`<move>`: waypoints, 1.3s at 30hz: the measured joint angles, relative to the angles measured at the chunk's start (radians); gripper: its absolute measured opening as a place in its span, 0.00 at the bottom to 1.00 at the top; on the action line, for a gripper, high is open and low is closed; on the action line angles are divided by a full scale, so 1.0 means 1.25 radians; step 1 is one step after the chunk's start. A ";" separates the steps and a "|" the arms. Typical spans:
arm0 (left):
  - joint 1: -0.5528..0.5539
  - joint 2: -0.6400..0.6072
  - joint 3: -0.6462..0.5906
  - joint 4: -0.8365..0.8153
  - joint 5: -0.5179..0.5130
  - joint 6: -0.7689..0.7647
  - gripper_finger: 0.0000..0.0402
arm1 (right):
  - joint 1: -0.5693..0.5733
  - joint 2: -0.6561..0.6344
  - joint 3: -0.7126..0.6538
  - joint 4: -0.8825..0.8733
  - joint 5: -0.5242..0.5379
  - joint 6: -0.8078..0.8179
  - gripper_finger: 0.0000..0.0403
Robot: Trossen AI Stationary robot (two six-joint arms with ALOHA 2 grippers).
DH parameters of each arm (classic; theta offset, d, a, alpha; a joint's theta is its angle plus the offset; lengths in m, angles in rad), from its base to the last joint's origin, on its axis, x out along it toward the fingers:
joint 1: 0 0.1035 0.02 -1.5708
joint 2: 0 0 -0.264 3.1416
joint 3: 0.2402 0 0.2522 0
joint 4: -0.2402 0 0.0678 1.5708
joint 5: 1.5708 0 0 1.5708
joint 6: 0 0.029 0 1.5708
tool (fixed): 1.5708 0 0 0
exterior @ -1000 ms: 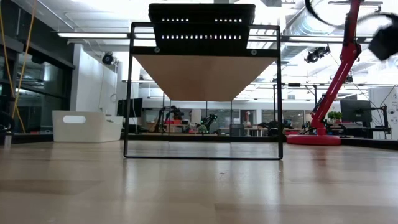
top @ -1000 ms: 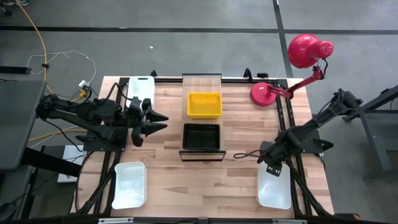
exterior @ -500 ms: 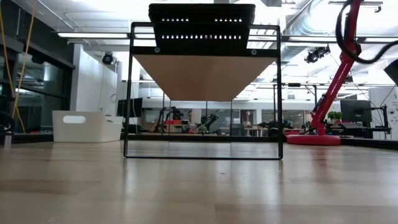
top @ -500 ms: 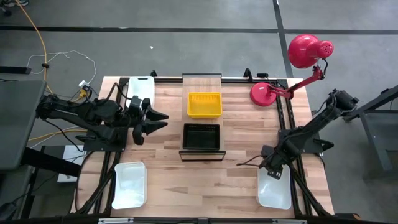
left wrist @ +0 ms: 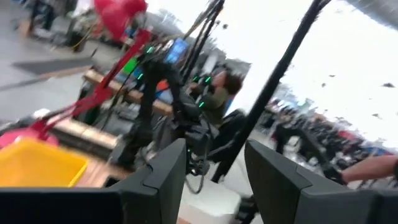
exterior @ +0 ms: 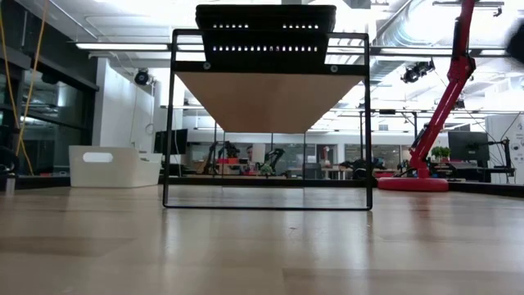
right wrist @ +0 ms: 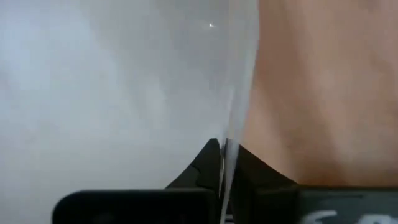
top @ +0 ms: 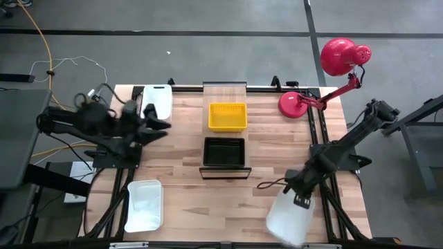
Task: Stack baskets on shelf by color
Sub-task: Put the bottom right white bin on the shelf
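White basket (top: 289,220) now in right tool (top: 299,198)

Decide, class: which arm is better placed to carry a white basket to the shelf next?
Right: the right gripper is shut on a white basket. The left gripper holds nothing.

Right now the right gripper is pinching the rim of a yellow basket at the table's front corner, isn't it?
Not quite. The right gripper is pinching a rim at the front corner, but of a white basket. The yellow basket sits untouched on the shelf, as the high view shows.
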 joint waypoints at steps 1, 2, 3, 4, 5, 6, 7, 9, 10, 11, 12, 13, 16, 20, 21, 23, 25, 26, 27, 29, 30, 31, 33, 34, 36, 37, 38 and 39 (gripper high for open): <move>0.000 -0.016 0.000 0.002 0.005 0.005 0.38 | -0.005 -0.015 0.032 0.032 -0.004 -0.009 0.01; 0.000 -0.034 0.000 0.002 0.008 0.012 0.38 | -0.012 -0.028 0.067 0.058 -0.005 -0.017 0.01; 0.000 -0.050 0.000 0.001 0.011 0.020 0.38 | -0.025 -0.040 0.102 0.076 -0.003 -0.008 0.01; 0.000 -0.066 0.000 0.002 0.012 0.026 0.38 | -0.042 -0.046 0.144 0.093 0.012 0.003 0.00; 0.000 -0.081 0.000 0.001 0.014 0.034 0.38 | -0.063 -0.048 0.188 0.113 0.038 0.015 0.01; 0.000 -0.093 0.000 0.002 0.014 0.043 0.38 | -0.086 -0.048 0.236 0.128 0.072 0.018 0.00; 0.000 -0.104 0.000 0.002 0.013 0.051 0.38 | -0.112 -0.045 0.289 0.127 0.116 0.012 0.00; 0.000 -0.121 0.001 0.002 0.004 0.059 0.38 | -0.176 -0.024 0.393 0.124 0.223 -0.024 0.00; 0.000 -0.126 0.001 0.002 0.001 0.059 0.38 | -0.213 -0.008 0.445 0.121 0.274 -0.054 0.00; 0.000 -0.128 0.000 0.002 0.001 0.059 0.38 | -0.252 0.013 0.496 0.114 0.327 -0.088 0.00; 0.000 -0.129 0.000 0.002 0.000 0.064 0.38 | -0.295 0.037 0.545 0.106 0.374 -0.122 0.00; 0.000 -0.129 0.000 0.001 0.000 0.072 0.38 | -0.336 0.063 0.595 0.098 0.415 -0.155 0.00; 0.000 -0.123 0.001 -0.003 -0.003 0.095 0.38 | -0.460 0.155 0.734 0.058 0.488 -0.207 0.00; 0.000 -0.103 0.000 -0.022 -0.040 0.095 0.38 | -0.598 0.299 0.904 -0.081 0.542 -0.207 0.00; 0.000 -0.097 0.000 -0.022 -0.045 0.094 0.38 | -0.626 0.333 0.940 -0.122 0.553 -0.208 0.00; 0.000 -0.091 0.000 -0.022 -0.046 0.094 0.38 | -0.679 0.396 1.007 -0.206 0.561 -0.210 0.00; 0.000 -0.086 0.000 -0.022 -0.046 0.094 0.38 | -0.721 0.447 1.056 -0.276 0.549 -0.206 0.00; 0.000 -0.084 0.000 -0.022 -0.046 0.094 0.38 | -0.737 0.469 1.074 -0.308 0.541 -0.203 0.00; 0.000 -0.084 0.000 -0.022 -0.046 0.093 0.38 | -0.753 0.489 1.088 -0.334 0.533 -0.203 0.00; 0.000 -0.084 0.000 -0.022 -0.046 0.092 0.38 | -0.780 0.518 1.105 -0.358 0.525 -0.204 0.00; 0.000 -0.084 0.000 -0.022 -0.046 0.092 0.38 | -0.794 0.527 1.108 -0.367 0.522 -0.203 0.00; 0.000 -0.084 0.000 -0.022 -0.046 0.092 0.38 | -0.808 0.533 1.109 -0.375 0.516 -0.203 0.00; 0.000 -0.085 0.000 -0.019 -0.046 0.093 0.38 | -0.831 0.544 1.110 -0.389 0.506 -0.195 0.00; 0.000 -0.084 0.000 -0.020 -0.046 0.093 0.38 | -0.842 0.551 1.110 -0.399 0.502 -0.190 0.00; 0.000 -0.084 0.000 -0.020 -0.046 0.093 0.38 | -0.862 0.562 1.110 -0.422 0.484 -0.186 0.00; 0.000 -0.084 0.000 -0.020 -0.047 0.094 0.38 | -0.871 0.567 1.110 -0.427 0.478 -0.187 0.00; 0.000 -0.084 0.000 -0.020 -0.052 0.094 0.38 | -0.878 0.570 1.110 -0.429 0.475 -0.186 0.00; 0.000 -0.084 0.000 -0.020 -0.058 0.094 0.38 | -0.884 0.573 1.110 -0.434 0.469 -0.185 0.00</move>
